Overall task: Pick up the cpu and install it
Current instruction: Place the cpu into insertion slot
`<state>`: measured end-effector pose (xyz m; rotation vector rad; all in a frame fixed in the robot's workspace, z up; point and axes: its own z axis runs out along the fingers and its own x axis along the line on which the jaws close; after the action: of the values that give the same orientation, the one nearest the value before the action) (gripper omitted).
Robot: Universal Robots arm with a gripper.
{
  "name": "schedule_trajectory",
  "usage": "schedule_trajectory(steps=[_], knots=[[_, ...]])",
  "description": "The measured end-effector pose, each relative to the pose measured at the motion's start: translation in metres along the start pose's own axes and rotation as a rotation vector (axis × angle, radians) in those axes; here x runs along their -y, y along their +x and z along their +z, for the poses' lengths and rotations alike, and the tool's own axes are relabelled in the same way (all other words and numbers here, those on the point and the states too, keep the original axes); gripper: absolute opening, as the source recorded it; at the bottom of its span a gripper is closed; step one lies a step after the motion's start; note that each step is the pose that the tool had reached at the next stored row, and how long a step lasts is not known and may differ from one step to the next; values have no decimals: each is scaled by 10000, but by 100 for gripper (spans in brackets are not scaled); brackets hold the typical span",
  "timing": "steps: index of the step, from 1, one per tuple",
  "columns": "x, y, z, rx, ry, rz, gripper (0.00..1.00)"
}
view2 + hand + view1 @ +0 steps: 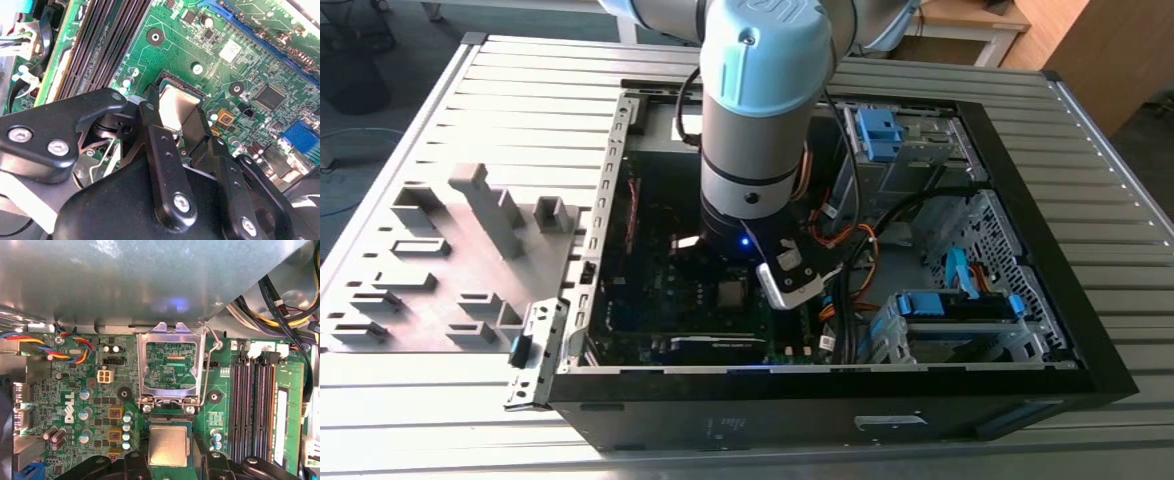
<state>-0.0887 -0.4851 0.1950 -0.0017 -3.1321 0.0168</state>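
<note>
The cpu (169, 445), a small flat square with a silver-grey top, sits between my gripper's two black fingers (134, 462) in both wrist views. It lies low over the socket on the green motherboard (75, 385), just below the raised metal load plate (170, 365). In the second wrist view the cpu (177, 107) shows with a finger against each side and the dark socket edge (172, 80) just beyond it. My gripper (170, 457) is shut on the cpu. In the exterior view the arm (754, 120) reaches straight down into the open computer case (1067, 370).
Memory slots (255, 410) run beside the socket, and its thin wire lever (206, 370) stands open. Cable bundles (285, 310) hang near the case wall. Blue drive bays (961, 305) fill the exterior view's right. A grey fixture tray (440, 260) lies outside the case at the exterior view's left.
</note>
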Motion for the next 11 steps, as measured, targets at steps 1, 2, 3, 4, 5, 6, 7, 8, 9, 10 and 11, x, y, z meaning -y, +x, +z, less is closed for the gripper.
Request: schedule_trajectory(steps=[1,2,3,4,5,6,7,8,9,10,11], knots=[[5,0,2,0,0,20,43],[10,0,3,-1,0,42,43],[14,0,6,-1,-1,69,43],[17,0,9,-1,-1,95,43],[17,0,13,-1,-2,121,43],[18,1,13,-4,-9,143,43],[18,0,12,-4,-35,161,43],[18,0,13,-4,-76,184,43],[18,0,14,-4,-121,217,43],[18,0,14,-4,-155,257,43],[18,0,14,-4,-172,306,43]])
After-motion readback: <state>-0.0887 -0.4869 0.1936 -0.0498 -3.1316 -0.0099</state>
